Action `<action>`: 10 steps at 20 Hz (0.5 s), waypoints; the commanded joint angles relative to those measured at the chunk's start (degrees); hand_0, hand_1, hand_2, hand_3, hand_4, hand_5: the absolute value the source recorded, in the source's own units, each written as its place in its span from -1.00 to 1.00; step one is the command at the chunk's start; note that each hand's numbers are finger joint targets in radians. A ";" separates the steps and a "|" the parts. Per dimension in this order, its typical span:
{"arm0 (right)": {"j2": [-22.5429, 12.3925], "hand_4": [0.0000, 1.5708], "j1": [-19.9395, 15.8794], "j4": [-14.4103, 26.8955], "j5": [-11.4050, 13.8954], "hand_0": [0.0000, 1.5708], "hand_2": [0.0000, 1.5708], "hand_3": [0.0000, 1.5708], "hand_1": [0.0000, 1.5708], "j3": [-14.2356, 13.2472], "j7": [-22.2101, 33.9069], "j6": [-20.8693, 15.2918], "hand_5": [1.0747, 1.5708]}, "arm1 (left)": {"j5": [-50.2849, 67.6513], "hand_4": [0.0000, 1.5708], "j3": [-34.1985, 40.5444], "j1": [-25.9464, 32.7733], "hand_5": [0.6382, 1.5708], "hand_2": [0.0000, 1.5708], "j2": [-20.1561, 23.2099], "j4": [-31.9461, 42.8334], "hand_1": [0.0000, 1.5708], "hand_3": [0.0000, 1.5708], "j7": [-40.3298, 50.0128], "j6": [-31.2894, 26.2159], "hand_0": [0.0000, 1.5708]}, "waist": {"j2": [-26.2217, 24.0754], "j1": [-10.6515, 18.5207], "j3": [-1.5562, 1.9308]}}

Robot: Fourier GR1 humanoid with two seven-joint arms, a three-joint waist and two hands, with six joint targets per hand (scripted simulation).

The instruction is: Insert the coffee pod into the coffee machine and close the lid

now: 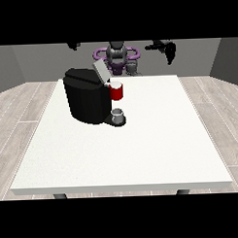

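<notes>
The coffee machine (pixel 87 98) stands on the far left part of the white worktop (pixel 141 149), a black block with its grey lid (pixel 100 71) tilted up and open. At its front sits a red holder (pixel 117 91) with something pale at its top edge; I judge this to be where the coffee pod belongs, but I cannot tell whether the pod is already seated there. Below it a small grey cup (pixel 118 114) rests on the machine's base.

Both my hands are raised high, well apart from the machine. My hand at the view's right (pixel 167 49) hangs above the far edge of the worktop with its fingers drooping downward; I cannot tell whether they hold anything. My hand at the view's left (pixel 73 45) shows only as a small dark shape at the top, and I cannot tell how its fingers lie.

Since I cannot find the pod with any certainty, the first risk is closing the lid on an empty or half-seated holder. If the pod sits crooked, pressing the lid down could jam it. Coming down from this height, I could also strike the raised lid sideways, shove the machine across the worktop, or knock the cup from the base.
</notes>
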 commanded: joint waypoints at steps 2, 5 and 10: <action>0.23 -0.73 -4.35 0.31 2.90 -1.00 -1.00 -1.00 -1.00 1.87 0.82 -0.21 1.00 | 2.02 -1.00 -1.76 3.79 1.00 -1.00 -0.77 -6.20 -1.00 -1.00 1.16 -0.19 -1.00 | 3.07 1.34 -0.01; -1.25 -1.00 -5.59 2.84 1.79 -1.00 -1.00 -1.00 -1.00 -0.29 -1.41 1.97 1.00 | 4.50 -1.00 -1.64 5.85 1.00 -1.00 0.65 -10.14 -1.00 -1.00 0.95 -2.02 -1.00 | 5.57 2.07 0.00; 0.88 -1.00 -7.76 6.20 -0.45 -1.00 -1.00 -1.00 -1.00 -1.21 -1.91 3.30 1.00 | 5.50 -1.00 -4.91 9.29 1.00 -1.00 -1.97 -17.45 -1.00 -1.00 6.06 1.28 -1.00 | 7.14 1.42 0.00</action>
